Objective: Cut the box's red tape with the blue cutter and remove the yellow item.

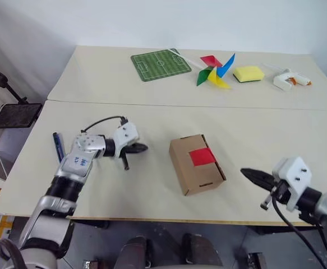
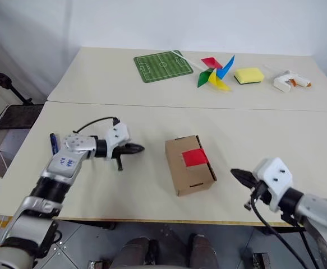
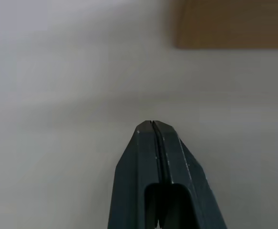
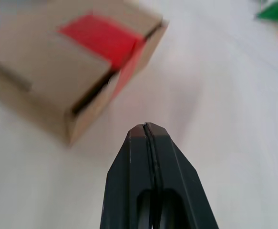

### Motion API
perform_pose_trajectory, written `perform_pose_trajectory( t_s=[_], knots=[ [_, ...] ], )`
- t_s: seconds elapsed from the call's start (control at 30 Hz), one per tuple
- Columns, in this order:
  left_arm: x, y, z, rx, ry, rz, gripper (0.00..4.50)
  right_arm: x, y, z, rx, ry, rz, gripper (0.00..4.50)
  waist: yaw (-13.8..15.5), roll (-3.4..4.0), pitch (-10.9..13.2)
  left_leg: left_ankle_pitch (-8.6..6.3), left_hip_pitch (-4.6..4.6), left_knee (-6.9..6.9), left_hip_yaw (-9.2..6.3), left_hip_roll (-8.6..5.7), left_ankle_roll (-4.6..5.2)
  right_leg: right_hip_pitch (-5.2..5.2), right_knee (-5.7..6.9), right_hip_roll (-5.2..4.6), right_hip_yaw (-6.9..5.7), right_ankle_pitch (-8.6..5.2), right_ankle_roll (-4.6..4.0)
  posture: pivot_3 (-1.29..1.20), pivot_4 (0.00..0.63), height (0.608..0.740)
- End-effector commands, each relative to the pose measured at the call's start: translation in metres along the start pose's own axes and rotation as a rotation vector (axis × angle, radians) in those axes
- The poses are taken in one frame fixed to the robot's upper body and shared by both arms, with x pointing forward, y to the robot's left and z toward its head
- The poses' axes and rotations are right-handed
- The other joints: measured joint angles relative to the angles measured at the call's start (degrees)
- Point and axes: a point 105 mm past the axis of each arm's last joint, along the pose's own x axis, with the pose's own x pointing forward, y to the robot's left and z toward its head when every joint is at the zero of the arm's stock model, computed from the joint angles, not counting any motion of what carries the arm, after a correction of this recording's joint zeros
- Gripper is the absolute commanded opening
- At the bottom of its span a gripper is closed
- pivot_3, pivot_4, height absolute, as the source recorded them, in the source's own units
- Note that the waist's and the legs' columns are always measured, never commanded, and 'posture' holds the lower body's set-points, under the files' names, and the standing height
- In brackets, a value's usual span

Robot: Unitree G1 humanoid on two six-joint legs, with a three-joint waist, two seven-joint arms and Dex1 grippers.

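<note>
A pale beige table [image 1: 152,185], made of two tops pushed together, stands against a white wall. The left gripper [image 1: 138,148] hangs low over the front top, nearer its left edge, its two black fingers pressed flat together and empty, pointing across toward the box [image 1: 197,163]. The right gripper [image 1: 248,174] hovers near the front right corner, fingers likewise pinched together on nothing, aimed at the box from the opposite side. The box, a small brown carton, sits between both grippers, apart from each, near the middle of the front top; the red tape [image 1: 201,157] covers part of its top face and folds over one edge, where a flap gapes slightly. The blue cutter [image 1: 57,147] lies by the left edge, just beyond the left forearm, untouched. Along the far edge, well apart from the box, sit a green football-pitch mat [image 1: 161,65], a multicoloured pinwheel [image 1: 215,70], a yellow sponge [image 1: 248,73] and a white glue gun [image 1: 289,79].
</note>
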Motion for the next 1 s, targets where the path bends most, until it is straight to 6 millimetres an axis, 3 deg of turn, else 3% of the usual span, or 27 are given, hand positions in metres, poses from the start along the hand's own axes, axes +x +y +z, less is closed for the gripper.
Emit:
perform_pose_trajectory(
  t_s=[0.03, 0.27, 0.4, 0.63, 0.8, 0.87, 0.93, 1.0],
  knots=[
    [0.014, -0.024, 0.019, 0.033, -0.037, -0.115, 0.0, 0.018, -0.003, -0.003, -0.028, -0.007, 0.056, 0.01, -0.05, 0.01, 0.01, 0.0, -0.01, 0.0, -0.07, -0.02, 0.0, 0.01, -0.06, -0.04, 0.0, -0.01, -0.03, 0.0, 0.15, 0.74],
    [0.059, -0.039, 0.044, 0.03, -0.109, -0.138, 0.0, 0.058, -0.022, -0.005, -0.062, -0.004, 0.162, 0.01, -0.24, 0.05, 0.03, 0.05, -0.06, 0.04, 0.08, -0.04, 0.06, -0.02, 0.2, 0.19, -0.22, 0.0, 0.01, 0.0, 0.15, 0.74],
    [0.073, -0.044, 0.053, 0.008, -0.137, -0.142, 0.0, 0.064, -0.029, 0.001, -0.089, -0.024, 0.222, 0.01, -0.13, 0.05, 0.02, 0.09, -0.05, 0.06, 0.13, -0.05, 0.14, -0.03, 0.25, 0.31, -0.33, 0.01, 0.02, 0.0, 0.15, 0.74],
    [0.082, -0.046, 0.055, 0.014, -0.132, -0.125, 0.0, 0.065, -0.042, -0.013, -0.118, 0.028, 0.244, 0.01, -0.09, 0.05, 0.02, 0.12, -0.05, 0.11, 0.14, -0.06, 0.19, -0.01, 0.26, 0.28, -0.34, 0.02, 0.04, 0.0, 0.15, 0.74],
    [0.074, -0.04, 0.052, 0.018, -0.126, -0.097, 0.0, 0.061, -0.054, -0.017, -0.154, 0.027, 0.213, 0.01, -0.28, 0.06, 0.02, 0.13, -0.04, 0.11, 0.13, -0.03, 0.15, -0.02, 0.26, 0.19, -0.32, 0.02, 0.04, 0.0, 0.15, 0.74],
    [0.053, -0.035, 0.057, 0.036, -0.169, -0.062, 0.0, 0.046, -0.064, -0.007, -0.187, -0.041, 0.189, 0.01, -0.34, 0.06, 0.03, 0.14, -0.03, 0.11, 0.14, -0.02, 0.12, -0.02, 0.26, 0.18, -0.31, 0.02, 0.04, 0.0, 0.15, 0.74],
    [0.028, -0.026, 0.063, 0.045, -0.222, 0.015, 0.0, 0.028, -0.069, 0.006, -0.097, -0.13, 0.194, 0.01, -0.42, 0.18, 0.1, 0.12, -0.05, 0.1, 0.13, 0.02, 0.07, -0.05, 0.24, 0.17, -0.29, 0.02, 0.04, 0.0, 0.15, 0.74],
    [-0.006, -0.019, 0.067, -0.001, -0.315, 0.089, 0.36, 0.009, -0.066, 0.016, -0.031, -0.18, 0.23, 0.35, -0.41, 0.26, 0.14, 0.11, -0.05, 0.1, 0.08, 0.07, 0.05, -0.03, 0.22, 0.17, -0.3, 0.02, 0.04, 0.0, 0.15, 0.74]
  ],
)
